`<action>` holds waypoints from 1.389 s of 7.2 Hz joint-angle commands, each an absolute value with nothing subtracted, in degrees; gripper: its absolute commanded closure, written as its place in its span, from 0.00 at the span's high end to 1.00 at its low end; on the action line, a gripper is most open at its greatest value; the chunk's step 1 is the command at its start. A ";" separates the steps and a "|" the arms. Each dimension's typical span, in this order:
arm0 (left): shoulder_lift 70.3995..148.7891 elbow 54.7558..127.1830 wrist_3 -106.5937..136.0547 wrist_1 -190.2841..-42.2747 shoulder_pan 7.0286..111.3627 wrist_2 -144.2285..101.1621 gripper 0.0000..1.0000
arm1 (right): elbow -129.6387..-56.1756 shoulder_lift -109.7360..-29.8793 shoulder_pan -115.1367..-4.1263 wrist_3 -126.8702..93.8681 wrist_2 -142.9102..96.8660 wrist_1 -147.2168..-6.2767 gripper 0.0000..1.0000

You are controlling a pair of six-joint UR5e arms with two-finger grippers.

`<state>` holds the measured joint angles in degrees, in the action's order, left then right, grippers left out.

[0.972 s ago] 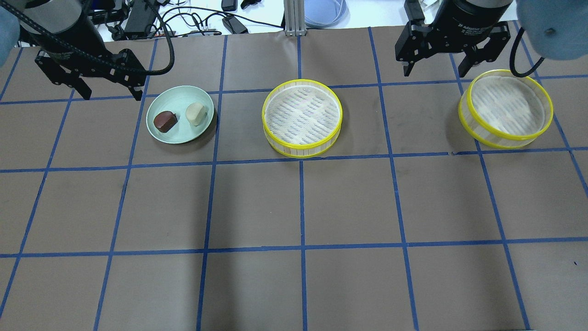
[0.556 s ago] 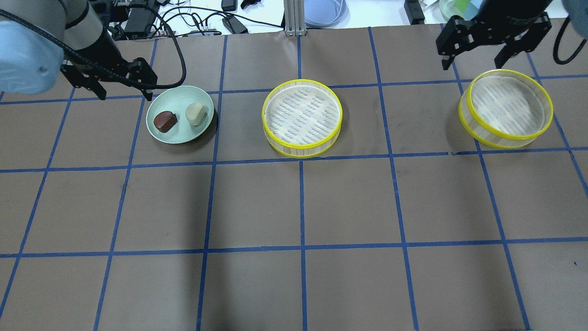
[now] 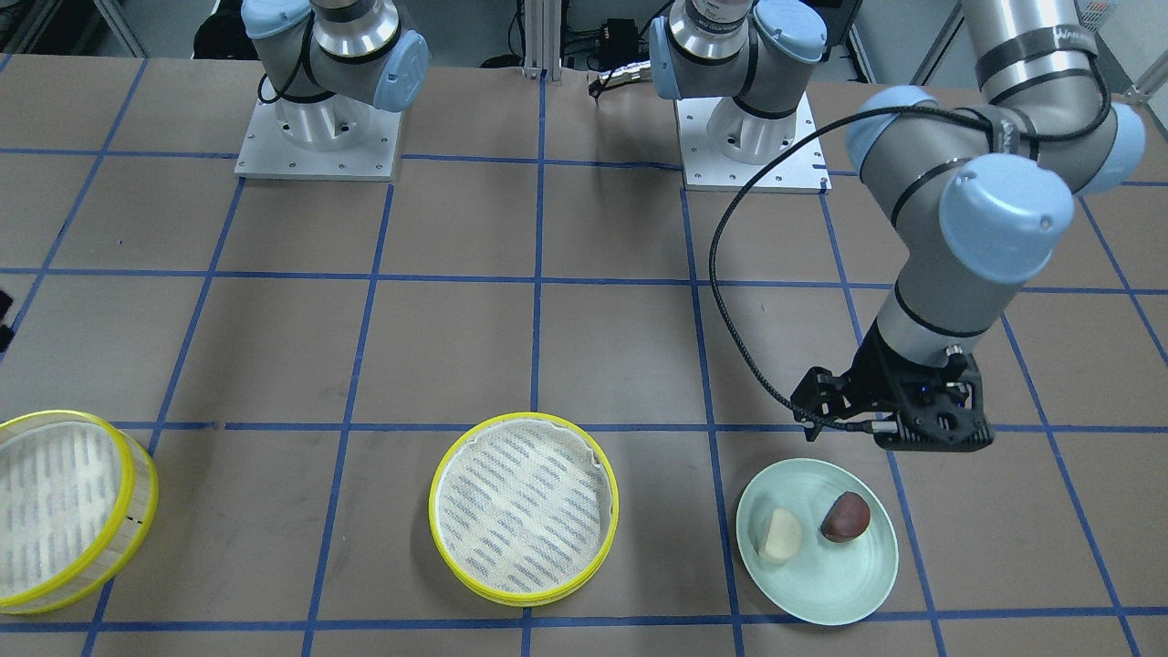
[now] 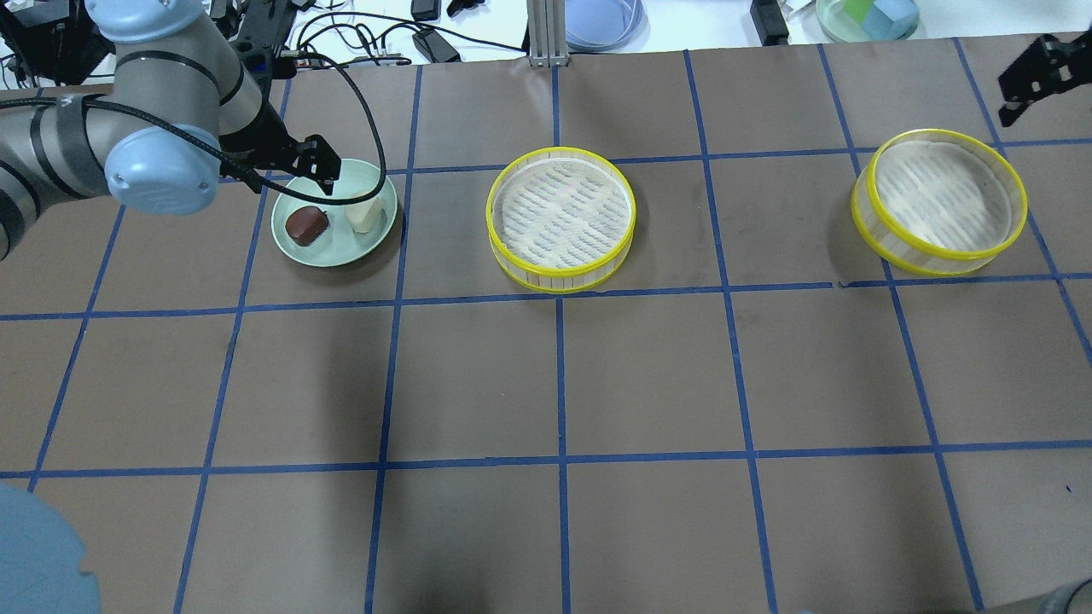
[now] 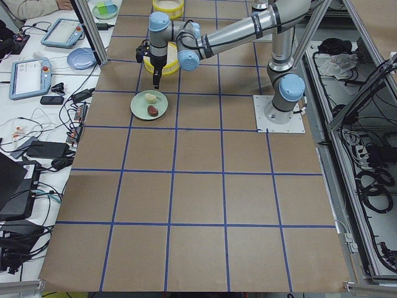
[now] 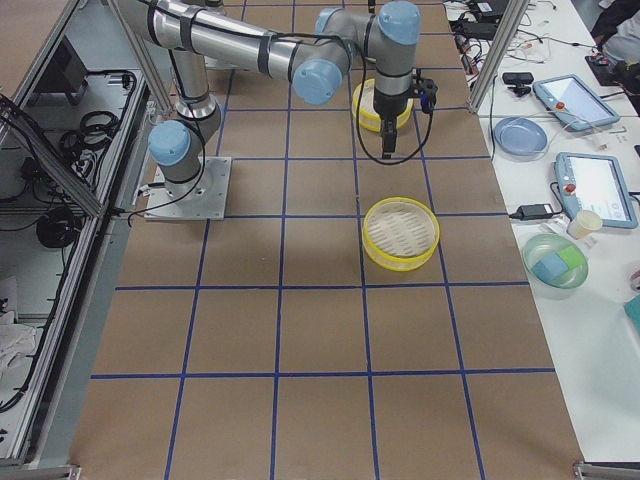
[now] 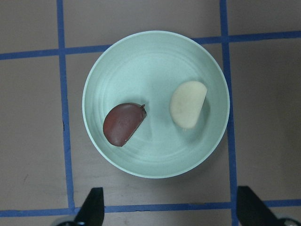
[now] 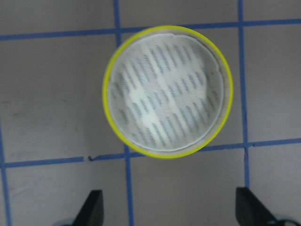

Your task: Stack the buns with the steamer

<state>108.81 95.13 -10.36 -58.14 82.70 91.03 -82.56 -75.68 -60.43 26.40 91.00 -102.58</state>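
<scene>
The pale green plate (image 4: 341,256) holds a dark reddish-brown bun (image 4: 305,223) and a cream-white bun (image 4: 365,213) side by side. My left gripper (image 4: 290,175) hangs open and empty above the plate's far rim. In the left wrist view the plate (image 7: 155,61), brown bun (image 7: 123,124) and cream bun (image 7: 188,103) lie ahead of the open fingertips (image 7: 91,209). Two empty yellow-rimmed steamers sit on the table, one in the middle (image 4: 560,217) and one at the right (image 4: 938,200). My right gripper (image 4: 1032,72) is open, high over the right steamer (image 8: 167,92).
Blue tape lines grid the brown table. Cables, a blue dish (image 4: 601,21) and a bowl of blocks (image 4: 866,13) lie beyond the far edge. In the front view the arm bases (image 3: 315,137) stand at the back; the plate (image 3: 821,593) and middle steamer (image 3: 523,506) lie in front.
My left arm swung right and lower, bringing its gripper from left of the plate to over the plate's far rim. My right gripper moved right, toward the view's edge. Both stayed open.
</scene>
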 commanded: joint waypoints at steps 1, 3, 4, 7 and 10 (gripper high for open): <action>114.32 95.54 -10.63 -53.28 82.71 85.38 1.00 | -80.87 -64.73 -52.32 34.96 91.06 -112.72 0.99; 118.37 95.36 -15.89 -49.31 82.71 84.99 0.93 | -80.68 -59.53 -52.03 33.94 91.23 -115.75 0.92; 120.04 95.36 -16.43 -47.91 82.71 85.08 0.79 | -80.77 -57.33 -52.12 32.10 90.45 -117.58 0.89; 122.60 94.66 -16.79 -47.64 82.71 84.99 0.00 | -81.56 -55.37 -52.12 31.73 87.89 -119.71 0.78; 120.17 91.95 -15.83 -47.46 83.05 84.82 0.00 | -81.56 -54.24 -52.64 30.06 84.03 -119.97 0.70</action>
<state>121.71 93.54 -16.56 -47.60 82.79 84.95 -81.55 -54.96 -52.33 30.82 85.26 -119.84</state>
